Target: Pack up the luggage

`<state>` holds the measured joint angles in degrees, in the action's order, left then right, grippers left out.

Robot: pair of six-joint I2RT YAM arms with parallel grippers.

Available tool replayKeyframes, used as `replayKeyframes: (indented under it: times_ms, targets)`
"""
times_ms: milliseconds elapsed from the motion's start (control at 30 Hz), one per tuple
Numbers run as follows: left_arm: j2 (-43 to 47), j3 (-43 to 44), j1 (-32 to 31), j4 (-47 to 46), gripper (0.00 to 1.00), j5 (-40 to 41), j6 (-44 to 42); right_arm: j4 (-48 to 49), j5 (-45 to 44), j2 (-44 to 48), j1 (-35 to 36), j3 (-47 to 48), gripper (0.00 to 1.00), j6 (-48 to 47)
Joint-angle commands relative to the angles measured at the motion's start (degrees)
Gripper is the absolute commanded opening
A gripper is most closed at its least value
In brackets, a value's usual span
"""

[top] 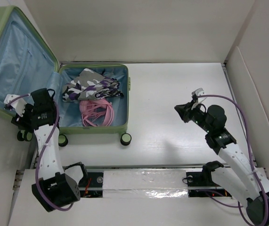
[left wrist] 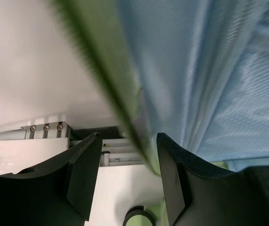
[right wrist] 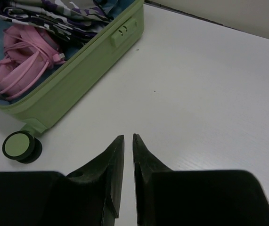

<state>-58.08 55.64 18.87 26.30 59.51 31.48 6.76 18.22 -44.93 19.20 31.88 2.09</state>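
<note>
The light-green luggage [top: 94,127] lies open at the table's left. Its lid [top: 16,61], lined in light blue, stands tilted up against the back-left wall. The base holds a purple-grey-white patterned cloth [top: 89,87] and a pink corded item [top: 96,113]. My left gripper [top: 17,115] is open at the lid's lower near edge. In the left wrist view the lid's green rim [left wrist: 110,94] runs between the fingers of the gripper [left wrist: 128,141], close to the right one. My right gripper [top: 177,109] is shut and empty above the bare table right of the luggage [right wrist: 77,75]; it also shows in its wrist view [right wrist: 128,137].
The luggage's wheels [top: 125,139] [top: 62,140] stick out toward the arms, and one shows in the right wrist view [right wrist: 19,146]. A green lock [right wrist: 123,32] sits on the luggage's right wall. White panels [top: 252,80] wall the table. A metal rail [top: 143,181] runs along the near edge.
</note>
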Motion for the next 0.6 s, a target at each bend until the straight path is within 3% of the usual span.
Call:
replayKeyframes:
  times_ms: [0,67,200,367,433,567]
  targets:
    - [-3.17,5.96,0.29,-3.01,0.46,3.69,-1.42,2.81,4.01,-0.68,0.31,1.61,0.19,-0.68]
    - [-5.10,8.94,0.29,-2.93,0.41,3.34,-2.48,3.43,7.00,-2.00,0.92,2.13,0.19,-0.77]
    - [-6.16,10.02,0.29,-2.75,0.32,2.81,-2.40,2.20,4.90,-3.76,2.16,2.92,0.20,-1.38]
    - [-3.36,6.42,0.29,-4.59,0.14,1.49,-3.09,1.59,0.42,-4.73,2.16,2.93,0.20,-1.38]
    - [-3.09,6.50,0.29,-3.90,0.00,-1.30,-2.92,1.50,-0.20,-5.08,2.16,2.93,0.20,-1.38]
    - [0.15,4.32,-3.13,-4.85,0.00,-6.06,-4.67,0.18,0.42,-5.96,2.16,3.72,0.20,-1.38]
